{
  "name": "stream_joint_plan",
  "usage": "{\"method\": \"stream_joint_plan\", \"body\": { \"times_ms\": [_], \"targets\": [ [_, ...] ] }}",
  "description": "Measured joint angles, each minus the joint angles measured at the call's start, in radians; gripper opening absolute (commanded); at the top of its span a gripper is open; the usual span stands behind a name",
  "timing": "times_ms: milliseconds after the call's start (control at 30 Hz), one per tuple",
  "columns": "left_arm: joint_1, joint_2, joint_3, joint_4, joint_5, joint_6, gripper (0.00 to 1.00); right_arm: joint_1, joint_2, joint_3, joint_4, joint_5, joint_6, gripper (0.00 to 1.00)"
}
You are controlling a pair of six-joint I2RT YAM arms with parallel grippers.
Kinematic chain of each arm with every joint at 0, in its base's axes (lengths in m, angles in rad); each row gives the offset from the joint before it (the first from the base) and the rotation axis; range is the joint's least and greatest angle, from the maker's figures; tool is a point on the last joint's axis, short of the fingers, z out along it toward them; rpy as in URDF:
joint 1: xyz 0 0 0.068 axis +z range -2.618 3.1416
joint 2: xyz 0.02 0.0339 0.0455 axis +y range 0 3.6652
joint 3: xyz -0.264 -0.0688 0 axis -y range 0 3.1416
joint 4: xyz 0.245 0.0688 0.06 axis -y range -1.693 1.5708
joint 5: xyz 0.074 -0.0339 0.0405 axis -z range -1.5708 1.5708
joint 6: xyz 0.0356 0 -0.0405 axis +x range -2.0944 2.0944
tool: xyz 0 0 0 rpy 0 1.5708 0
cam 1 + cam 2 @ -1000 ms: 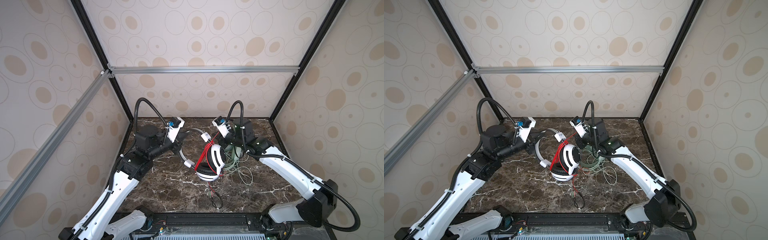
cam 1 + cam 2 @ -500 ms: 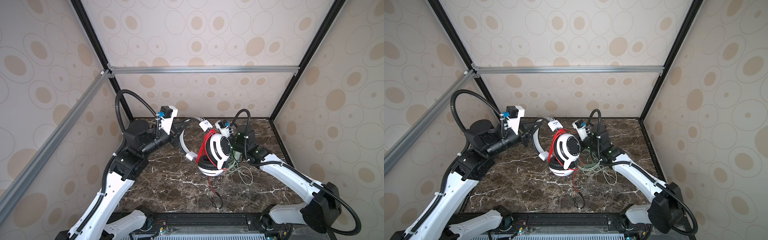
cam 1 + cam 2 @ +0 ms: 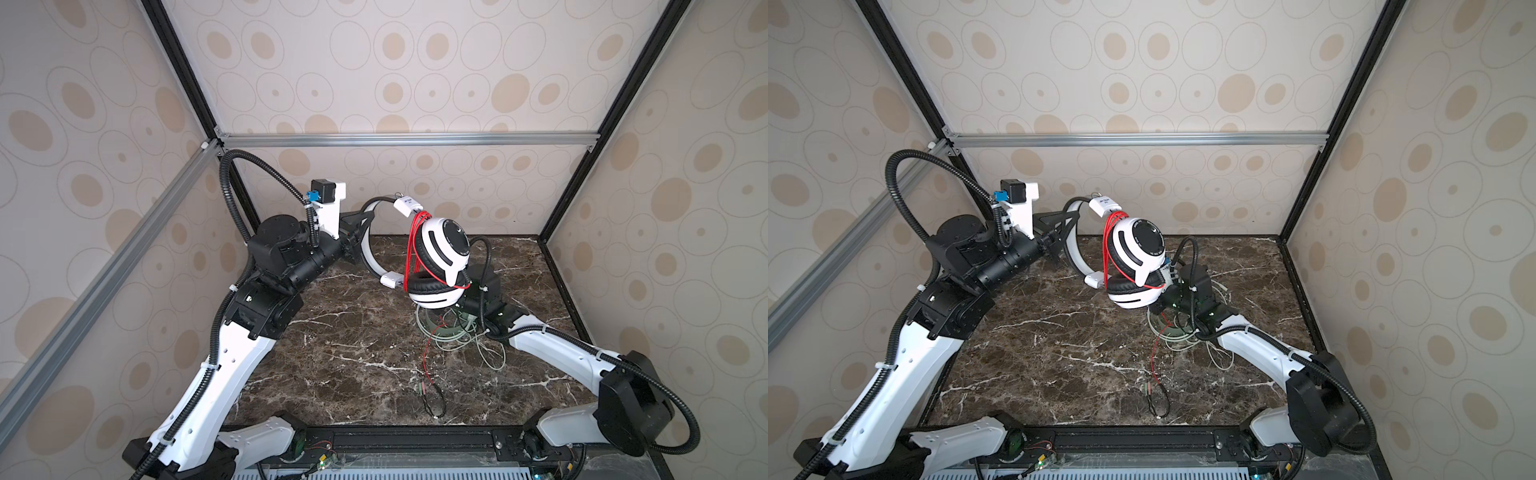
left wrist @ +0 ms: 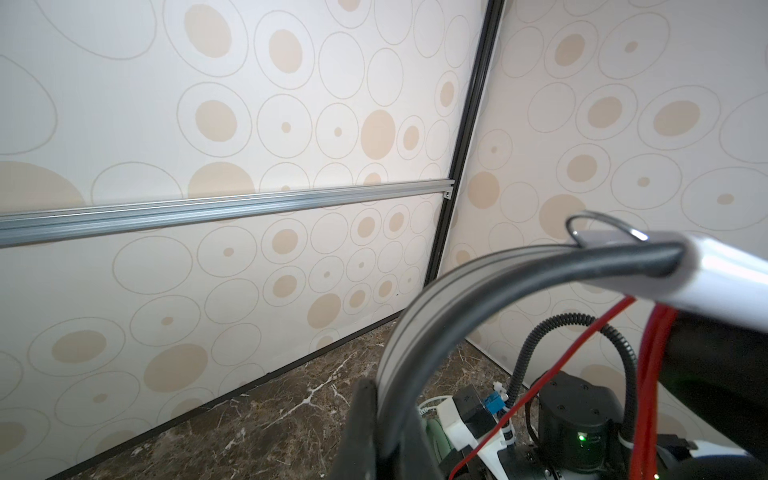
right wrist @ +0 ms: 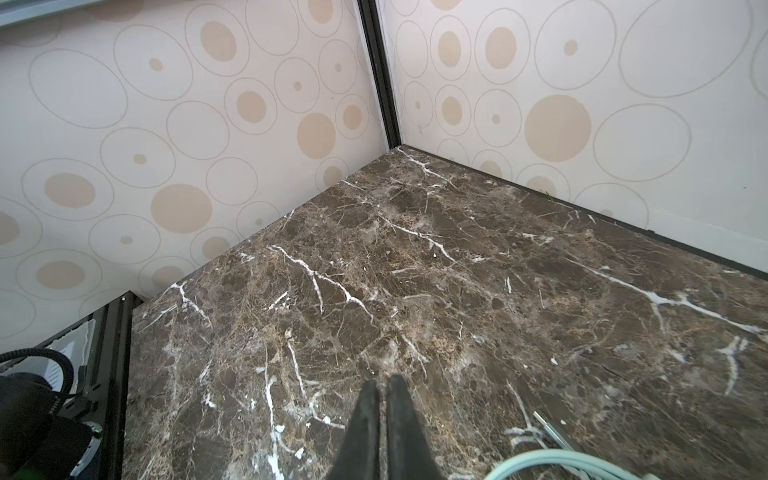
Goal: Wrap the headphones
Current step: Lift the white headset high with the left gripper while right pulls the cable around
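Note:
The white headphones [image 3: 446,249] [image 3: 1140,249] hang in the air over the back of the table, with the red cord [image 3: 413,245] wound round the ear cups. A loose end of the cord [image 3: 428,353] drops to the marble. My left gripper [image 3: 360,237] [image 4: 388,399] is shut on their headband [image 4: 457,299]. My right gripper [image 5: 381,380] is shut on nothing, low over the marble. In both top views the ear cups hide it. The mint-green headphones are mostly hidden. Their green cord [image 3: 457,332] [image 3: 1183,336] lies coiled beneath the right wrist.
The cord's plug end [image 3: 430,395] lies on the dark marble table [image 3: 340,353] near the front. Patterned walls close in the back and both sides, and an aluminium rail [image 3: 407,139] runs across the back wall.
My left arm has lifted the white headphones up and toward the back. My right arm has drawn away from the headband and dropped low behind the ear cups.

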Motion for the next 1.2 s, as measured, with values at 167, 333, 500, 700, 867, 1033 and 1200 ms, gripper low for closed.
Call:
{"method": "stream_joint_plan", "body": {
  "times_ms": [167, 333, 500, 700, 867, 1033, 1200],
  "targets": [
    [0.0, 0.035, 0.035, 0.001, -0.022, -0.037, 0.0, 0.002, 0.058, -0.049, 0.081, -0.014, 0.035, 0.08],
    [0.0, 0.066, 0.068, 0.002, -0.038, -0.057, 0.0, 0.006, 0.108, -0.079, 0.135, -0.022, 0.063, 0.08],
    [0.0, 0.093, 0.086, 0.005, -0.072, -0.075, 0.0, 0.007, 0.122, -0.114, 0.174, -0.023, 0.082, 0.06],
    [0.016, 0.128, 0.093, 0.011, -0.138, -0.101, 0.0, 0.014, 0.124, -0.159, 0.212, -0.013, 0.107, 0.04],
    [0.047, 0.148, 0.092, 0.034, -0.187, -0.131, 0.0, 0.018, 0.124, -0.2, 0.258, 0.006, 0.14, 0.03],
    [0.063, 0.147, 0.061, 0.088, -0.23, -0.17, 0.0, 0.018, 0.124, -0.224, 0.312, 0.028, 0.181, 0.0],
    [0.065, 0.148, 0.027, 0.121, -0.276, -0.208, 0.0, 0.026, 0.117, -0.245, 0.322, 0.085, 0.201, 0.0]
  ]
}}
